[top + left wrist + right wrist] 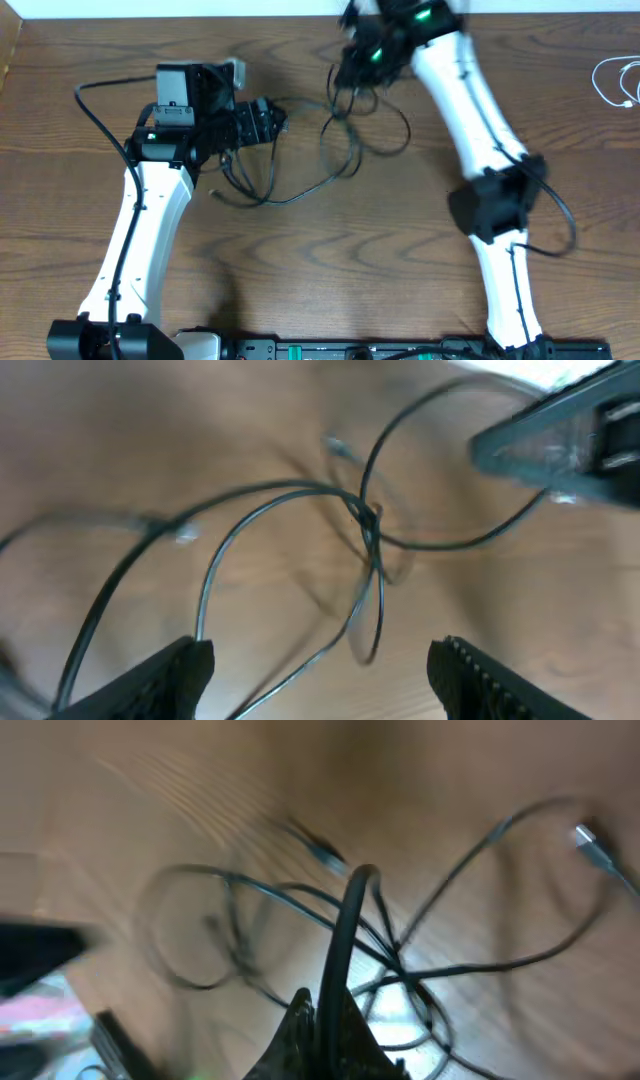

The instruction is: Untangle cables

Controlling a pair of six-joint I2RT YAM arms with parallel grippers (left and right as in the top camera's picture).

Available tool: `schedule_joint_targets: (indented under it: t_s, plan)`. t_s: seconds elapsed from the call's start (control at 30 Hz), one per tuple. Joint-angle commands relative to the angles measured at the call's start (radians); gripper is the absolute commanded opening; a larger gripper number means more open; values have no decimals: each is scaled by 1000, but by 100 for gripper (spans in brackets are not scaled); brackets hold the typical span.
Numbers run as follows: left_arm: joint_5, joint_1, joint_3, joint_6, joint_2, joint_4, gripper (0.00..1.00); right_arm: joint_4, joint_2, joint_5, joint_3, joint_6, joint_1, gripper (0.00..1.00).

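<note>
The black cable (pixel 290 195) hangs in tangled loops above the wooden table between the two arms. My right gripper (pixel 345 75) is at the back of the tangle and is shut on a strand of it. In the right wrist view that strand (pixel 345 920) rises from between the closed jaws (pixel 335 1015), with more loops crossing below. My left gripper (pixel 280 120) stands open at the left side of the tangle. Its fingers (pixel 180 675) hover apart above a crossing of strands (pixel 370 520), with nothing between them. The white cable (pixel 598 80) lies coiled at the far right edge, apart from the black one.
The right gripper (pixel 560 435) shows blurred at the top right of the left wrist view, close to the left one. The table's back edge runs just behind the right gripper. The arm bases stand along the front edge.
</note>
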Motion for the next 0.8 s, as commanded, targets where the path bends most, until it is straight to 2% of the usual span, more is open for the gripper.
schedule_joint_targets:
  t_s: [0.0, 0.17, 0.37, 0.47, 0.63, 0.77]
  plan:
    - [220, 2, 16, 25, 5, 79, 75, -13, -148, -83, 76, -49, -16, 1]
    - [260, -8, 16, -32, 5, 151, 80, -13, -218, -113, 76, -48, -14, 1]
    - [252, -88, 16, -58, 5, 248, 84, -16, -246, -126, 76, -44, -14, 1]
    - [192, -121, 16, -126, 5, 283, 85, -21, -246, -126, 75, -45, -14, 1]
    - [92, -183, 16, -141, 5, 299, 85, -24, -246, -127, 75, -45, -14, 1]
    - [-96, -241, 16, -224, 15, 303, 86, -28, -246, -127, 75, -45, -14, 1]
